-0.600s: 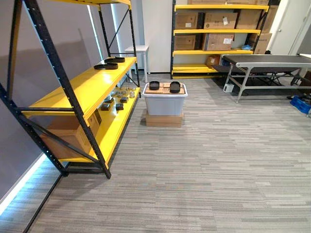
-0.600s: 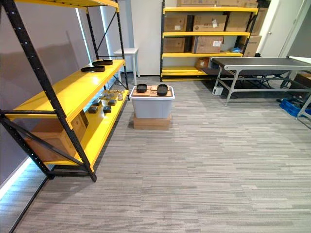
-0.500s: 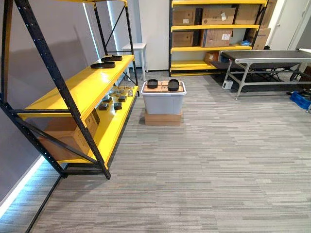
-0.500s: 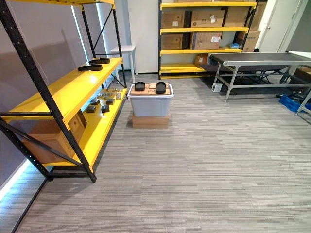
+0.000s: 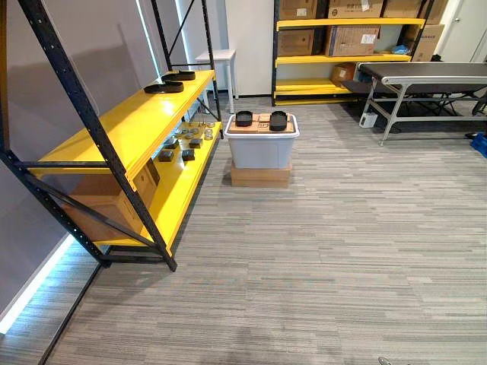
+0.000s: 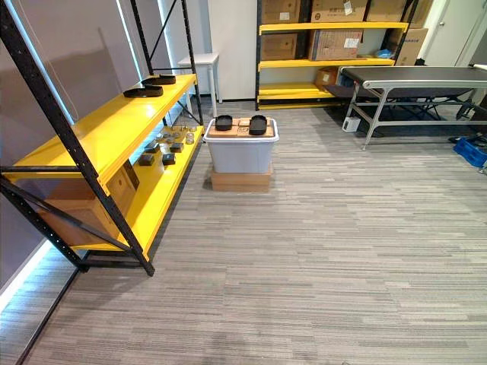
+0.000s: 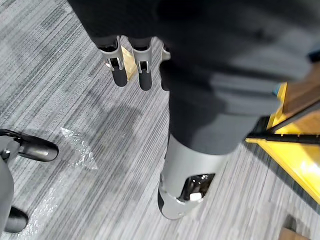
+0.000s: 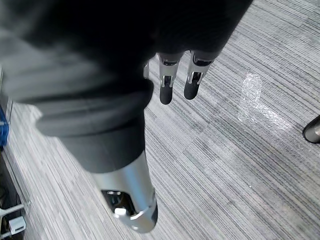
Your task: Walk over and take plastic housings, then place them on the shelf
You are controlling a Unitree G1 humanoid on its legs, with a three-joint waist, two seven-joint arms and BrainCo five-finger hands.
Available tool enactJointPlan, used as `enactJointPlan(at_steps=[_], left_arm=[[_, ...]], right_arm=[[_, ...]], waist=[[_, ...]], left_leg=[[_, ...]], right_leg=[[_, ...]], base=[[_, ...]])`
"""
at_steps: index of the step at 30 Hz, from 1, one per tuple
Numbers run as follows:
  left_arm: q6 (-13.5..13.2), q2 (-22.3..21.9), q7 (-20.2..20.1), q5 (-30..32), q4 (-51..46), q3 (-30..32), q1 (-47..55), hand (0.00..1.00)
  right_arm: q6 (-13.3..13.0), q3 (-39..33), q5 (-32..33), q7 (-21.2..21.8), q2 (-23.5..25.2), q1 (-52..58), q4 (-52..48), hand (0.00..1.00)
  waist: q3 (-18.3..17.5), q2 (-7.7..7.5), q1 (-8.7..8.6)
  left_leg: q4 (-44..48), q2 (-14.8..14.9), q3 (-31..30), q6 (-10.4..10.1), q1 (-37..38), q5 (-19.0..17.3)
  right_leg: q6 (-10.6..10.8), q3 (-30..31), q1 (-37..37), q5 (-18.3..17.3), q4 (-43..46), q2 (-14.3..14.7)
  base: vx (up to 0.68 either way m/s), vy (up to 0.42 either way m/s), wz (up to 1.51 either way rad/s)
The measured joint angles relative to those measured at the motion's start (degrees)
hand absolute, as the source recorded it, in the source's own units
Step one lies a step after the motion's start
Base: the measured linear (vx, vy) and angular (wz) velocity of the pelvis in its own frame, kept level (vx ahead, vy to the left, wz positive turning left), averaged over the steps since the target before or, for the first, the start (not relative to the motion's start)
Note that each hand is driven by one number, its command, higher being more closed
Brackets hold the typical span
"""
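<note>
Stockroom or small warehouse. Left wall: industrial yellow shelf rack (image 5: 129, 125) w/ black steel uprights, small parts (image 5: 183, 144) laid out on its lower level beside a cardboard carton (image 5: 95, 194). Far wall: second rack (image 5: 335, 57) stacked w/ cardboard boxes (image 5: 354, 39). Belt conveyor (image 5: 426, 72) on metal legs at rear right. Grey lidded tote (image 5: 261, 148) sits on a flat carton (image 5: 260, 175) mid-floor. Grey striped carpet (image 5: 342, 251) throughout.
</note>
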Motion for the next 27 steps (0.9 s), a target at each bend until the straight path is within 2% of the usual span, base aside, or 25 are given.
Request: enactJointPlan(at_steps=[8, 12, 19, 23, 24, 25, 26, 27], left_arm=[[-0.3, -1.4, 0.2, 0.7, -0.8, -0.1, 1.1, 0.00], [-0.3, -0.7, 0.1, 2.5, -0.8, -0.1, 1.7, 0.00], [-0.3, 0.4, 0.1, 3.3, -0.6, 0.6, 1.7, 0.00], [-0.3, -0.4, 0.2, 2.7, -0.7, 0.8, 0.8, 0.00], [-0.3, -0.9, 0.2, 2.3, -0.7, -0.2, 0.4, 0.00], [-0.3, -1.1, 0.1, 2.2, -0.8, -0.8, 0.2, 0.00], [-0.3, -1.3, 0.2, 1.9, -0.9, -2.0, -0.1, 0.00], [-0.3, -1.6, 0.1, 1.7, -0.9, -3.5, -0.8, 0.00]], right_arm=[[0.0, 2.3, -1.4, -0.8, 0.2, 0.6, 0.0, 0.00], [0.0, 2.2, -3.5, -0.5, 0.1, 0.6, 0.5, 0.00], [0.1, 2.2, -3.5, -0.4, 0.1, -0.3, 2.2, 0.00], [0.1, 2.2, -3.4, -0.6, 0.3, -2.4, 2.7, 0.00], [0.1, 2.2, -3.3, -0.6, 0.3, -3.0, 2.7, 0.00], [0.1, 2.2, -3.3, -0.6, 0.3, -3.3, 2.6, 0.00], [0.1, 2.2, -3.3, -0.6, 0.7, -3.4, 2.4, 0.00], [0.1, 2.4, -3.3, -0.6, 1.3, -3.3, 2.2, 0.00]], waist=[[-0.1, -0.06, -0.19], [-0.2, -0.14, -0.15], [-0.1, -0.30, 0.00], [1.1, -0.54, 0.10], [1.7, 0.02, 0.27], [2.5, -0.18, 0.38], [3.3, -0.29, 0.49], [4.2, -0.55, 0.64]], left_leg=[[-0.7, 0.0, 0.5, 0.4, 0.8, 0.3], [-1.0, 0.0, 0.5, 0.4, 1.4, 0.3], [-1.5, 0.0, 1.1, 0.5, 0.9, 0.3], [4.5, -0.1, 1.3, 2.3, -3.5, -2.4], [6.9, 0.1, 1.3, 3.0, -4.2, -4.0], [7.8, 0.1, 1.3, 3.4, -4.1, -4.9], [8.8, -0.4, 1.3, 3.9, -3.8, -6.4], [9.4, -1.2, 1.3, 4.4, -3.5, -7.6]], right_leg=[[-0.3, 0.1, 0.6, 0.2, -0.5, 0.1], [-0.4, 0.1, 1.2, 0.2, -1.0, 0.2], [-0.5, 0.5, 0.5, 0.4, -1.4, 0.3], [-0.3, 1.4, -1.9, 0.3, 0.0, -0.1], [0.9, 1.4, -3.0, -1.6, 3.2, -0.2], [1.3, 1.4, -4.2, -3.7, 6.7, -0.5], [2.6, 1.3, -6.5, -7.3, 13.6, -1.5], [3.0, -0.6, -11.6, -10.2, 24.8, -3.5]], base=[[-0.01, -0.002, -0.01], [0.00, 0.000, 0.00], [0.00, -0.002, -0.04], [-0.01, 0.013, -0.07], [-0.02, 0.040, -0.07], [-0.03, 0.077, -0.02], [-0.05, 0.098, -0.01], [-0.06, 0.110, 0.00]])
